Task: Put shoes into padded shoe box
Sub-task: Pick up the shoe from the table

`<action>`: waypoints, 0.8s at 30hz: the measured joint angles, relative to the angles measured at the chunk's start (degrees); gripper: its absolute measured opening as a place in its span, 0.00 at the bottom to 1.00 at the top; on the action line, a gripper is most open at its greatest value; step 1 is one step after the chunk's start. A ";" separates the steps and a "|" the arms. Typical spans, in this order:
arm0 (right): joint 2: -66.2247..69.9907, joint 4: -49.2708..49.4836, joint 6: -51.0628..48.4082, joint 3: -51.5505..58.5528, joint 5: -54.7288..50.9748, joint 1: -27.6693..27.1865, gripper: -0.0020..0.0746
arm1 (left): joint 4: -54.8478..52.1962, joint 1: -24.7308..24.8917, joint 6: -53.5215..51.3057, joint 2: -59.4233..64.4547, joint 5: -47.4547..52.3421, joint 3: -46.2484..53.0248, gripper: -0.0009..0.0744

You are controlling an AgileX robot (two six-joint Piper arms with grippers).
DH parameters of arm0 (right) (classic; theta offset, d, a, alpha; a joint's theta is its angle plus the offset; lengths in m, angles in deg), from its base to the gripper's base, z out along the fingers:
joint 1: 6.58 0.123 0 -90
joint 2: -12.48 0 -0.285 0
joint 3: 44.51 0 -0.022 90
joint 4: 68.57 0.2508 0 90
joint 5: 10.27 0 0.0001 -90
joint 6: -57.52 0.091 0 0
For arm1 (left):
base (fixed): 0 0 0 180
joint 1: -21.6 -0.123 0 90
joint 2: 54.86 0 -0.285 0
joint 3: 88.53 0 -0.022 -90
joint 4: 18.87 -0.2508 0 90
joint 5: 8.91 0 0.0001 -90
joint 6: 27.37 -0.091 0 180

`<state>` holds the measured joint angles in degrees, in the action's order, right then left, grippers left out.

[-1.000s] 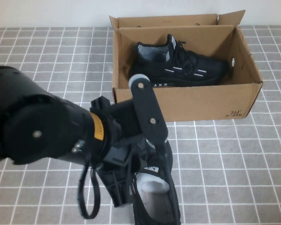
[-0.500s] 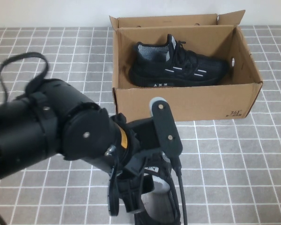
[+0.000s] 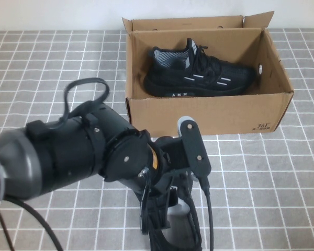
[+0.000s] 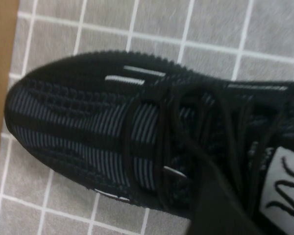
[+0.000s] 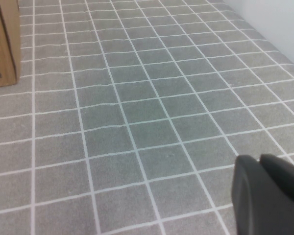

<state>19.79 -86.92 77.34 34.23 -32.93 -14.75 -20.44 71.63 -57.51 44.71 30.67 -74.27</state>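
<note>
One black mesh shoe (image 3: 199, 76) sits upright inside the brown cardboard shoe box (image 3: 209, 112) at the back of the table. The other shoe (image 3: 180, 232) stands on the tiles at the front edge, toe toward the box. In the left wrist view that shoe (image 4: 88, 127) fills the picture, and its white tongue tab (image 4: 284, 181) shows. My left gripper (image 3: 165, 209) hangs over that shoe's opening and looks open. One dark finger (image 4: 220, 210) rests by the laces. My right gripper (image 5: 272, 196) hovers low over bare tiles, shut and empty.
Grey tiled cloth (image 3: 261, 178) covers the table. The bulky left arm (image 3: 68, 157) and its looping cable (image 3: 86, 86) fill the front left. The box's flaps stand upright. A box corner (image 5: 2, 44) lies far from the right gripper.
The left arm has rolled and swung lower and to the right over the front shoe. That shoe and the boxed shoe have stayed in place.
</note>
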 joint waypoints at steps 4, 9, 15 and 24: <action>0.00 0.00 0.00 0.00 0.00 0.00 0.02 | -0.48 0.00 0.83 0.68 0.00 0.00 0.29; 0.00 0.00 0.00 0.00 0.00 0.00 0.02 | -0.14 0.08 2.73 0.23 0.56 -0.13 0.08; 0.00 0.00 0.00 0.00 0.00 0.00 0.02 | 1.57 0.08 5.69 0.01 8.78 -4.64 0.04; -0.03 0.00 0.00 0.00 0.00 0.00 0.02 | 1.96 0.08 15.53 -0.03 16.75 -18.00 0.04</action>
<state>19.76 -86.92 77.34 34.23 -32.93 -14.75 -18.48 71.72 -41.98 44.68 47.42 -92.27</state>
